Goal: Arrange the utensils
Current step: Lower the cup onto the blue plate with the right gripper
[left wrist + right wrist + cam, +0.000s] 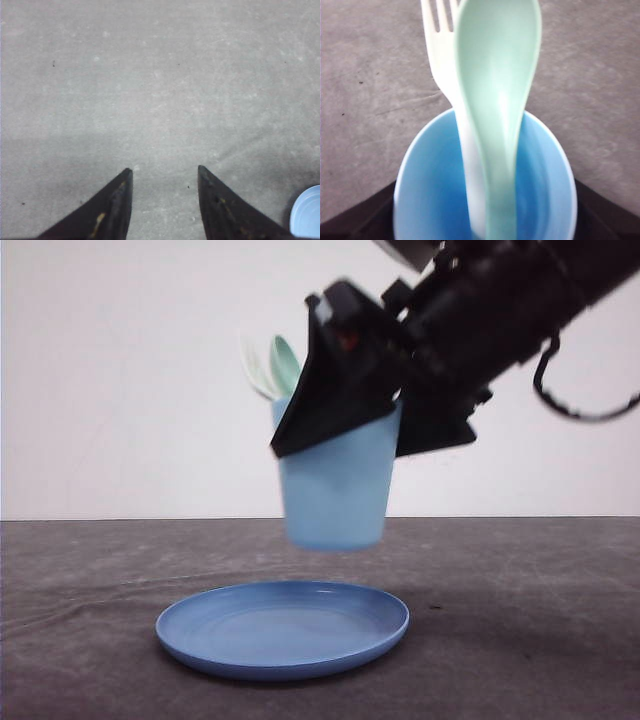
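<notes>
Utensils, a white fork (439, 55) and mint-green spoon (496, 100), stand together in the light blue cup (335, 495). We note the right gripper (368, 405) clamped on the cup, holding it aloft above the blue plate (283, 628) (no contact between them). Left gripper (164, 172): fingers spread, holding nothing, over the grey table (150, 75).
</notes>
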